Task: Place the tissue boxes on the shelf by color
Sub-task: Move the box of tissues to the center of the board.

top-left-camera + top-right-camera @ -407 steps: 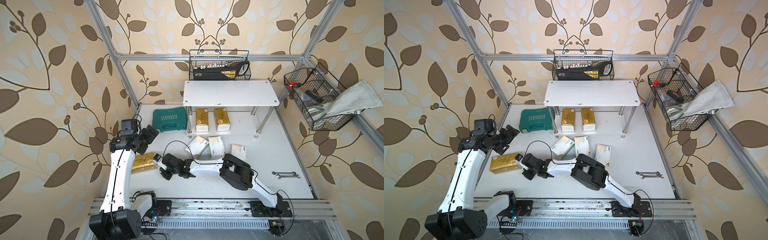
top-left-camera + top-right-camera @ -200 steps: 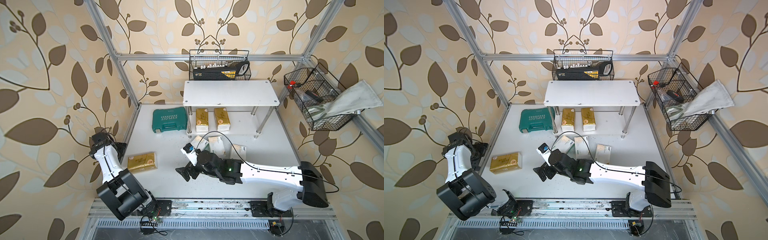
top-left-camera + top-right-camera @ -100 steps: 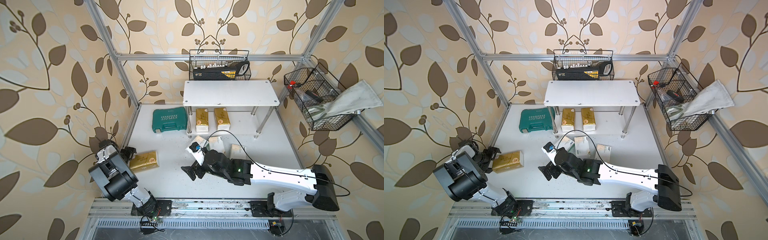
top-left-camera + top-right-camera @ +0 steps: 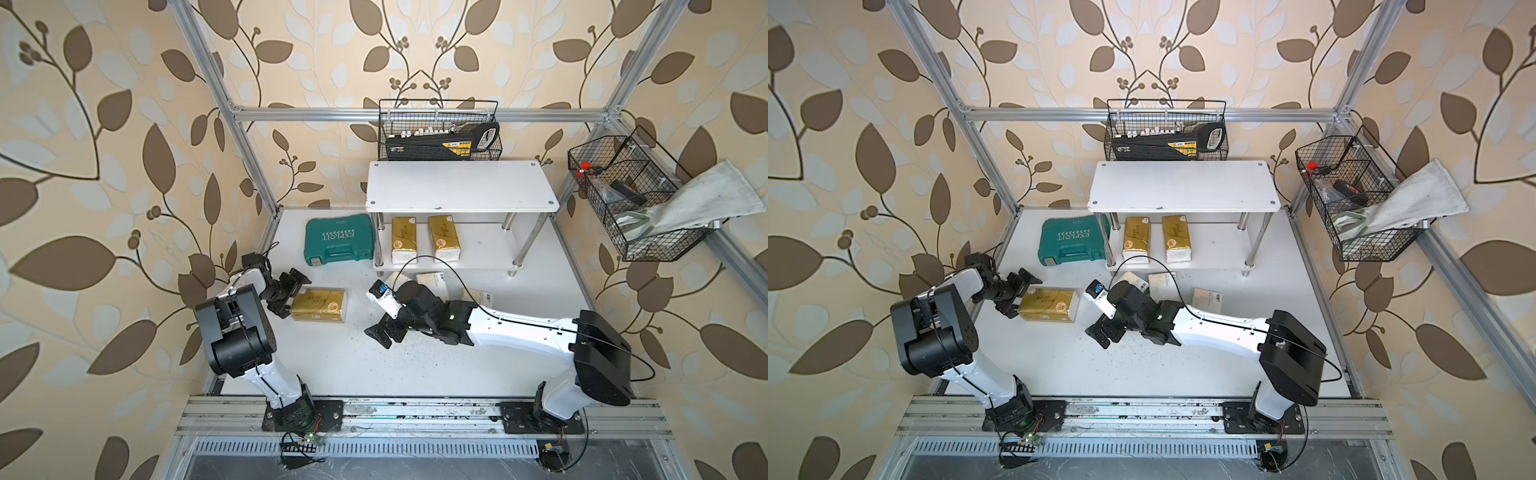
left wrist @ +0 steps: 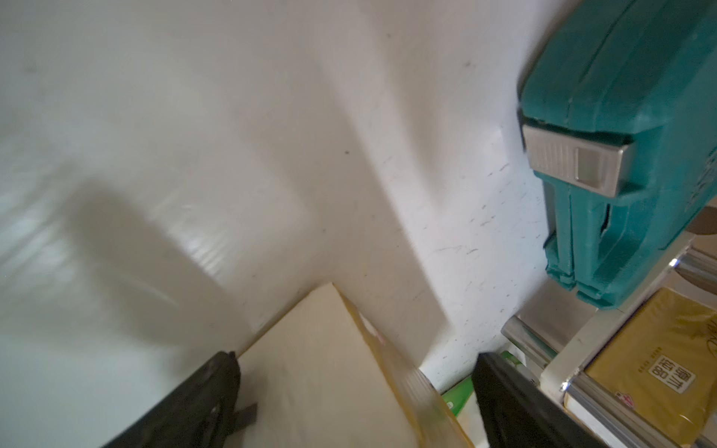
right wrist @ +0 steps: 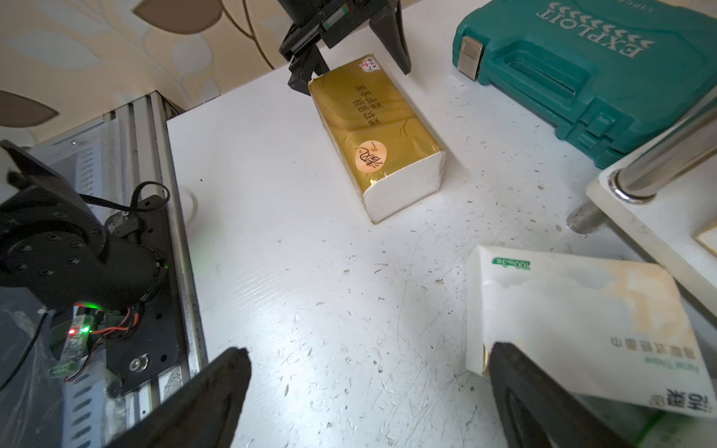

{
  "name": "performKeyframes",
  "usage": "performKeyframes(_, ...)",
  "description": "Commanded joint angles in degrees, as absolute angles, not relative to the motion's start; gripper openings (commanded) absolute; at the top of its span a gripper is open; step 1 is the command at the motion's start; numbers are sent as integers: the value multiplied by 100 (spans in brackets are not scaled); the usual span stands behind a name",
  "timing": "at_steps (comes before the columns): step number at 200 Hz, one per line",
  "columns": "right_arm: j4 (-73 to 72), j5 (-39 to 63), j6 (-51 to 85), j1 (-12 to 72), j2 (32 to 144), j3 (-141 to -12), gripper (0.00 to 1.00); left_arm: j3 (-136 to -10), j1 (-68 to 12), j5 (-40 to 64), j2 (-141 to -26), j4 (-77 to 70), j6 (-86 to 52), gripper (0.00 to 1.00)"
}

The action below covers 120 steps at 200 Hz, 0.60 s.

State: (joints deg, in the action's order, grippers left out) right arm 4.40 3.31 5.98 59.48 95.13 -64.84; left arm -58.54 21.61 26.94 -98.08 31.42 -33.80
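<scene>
While both hands stand wide open and hold nothing, the left hand (image 4: pixel 291 296) sits at the short end of a gold tissue pack (image 4: pixel 318 305). The right wrist view shows one finger on either side of that end, not closed on it. The pack lies flat on the white desk (image 4: pixel 332 365), stretching lengthwise away from that hand toward the right hand (image 4: pixel 382 331). The right hand hovers over bare desk, with a white tissue pack (image 6: pixel 574 310) just beside one finger.

The gold pack looks light and soft, and its foil wrap is likely slippery. A gentle squeeze across the narrow width, further in from the end, would probably hold best.

Further back, two gold packs (image 4: pixel 424 239) lie side by side on the lower board of the shelf (image 4: pixel 457 187). A green tool case (image 4: pixel 338 241) sits beside the shelf.
</scene>
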Motion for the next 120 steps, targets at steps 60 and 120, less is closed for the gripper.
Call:
performKeyframes(60,620,1090,226,5586,11530,-8403,99,-6620,1619,3064,-10221,3221,-2984,99)
performKeyframes(120,731,932,345,5598,12449,-9450,99,-6741,1528,3059,-10288,3278,-2945,99)
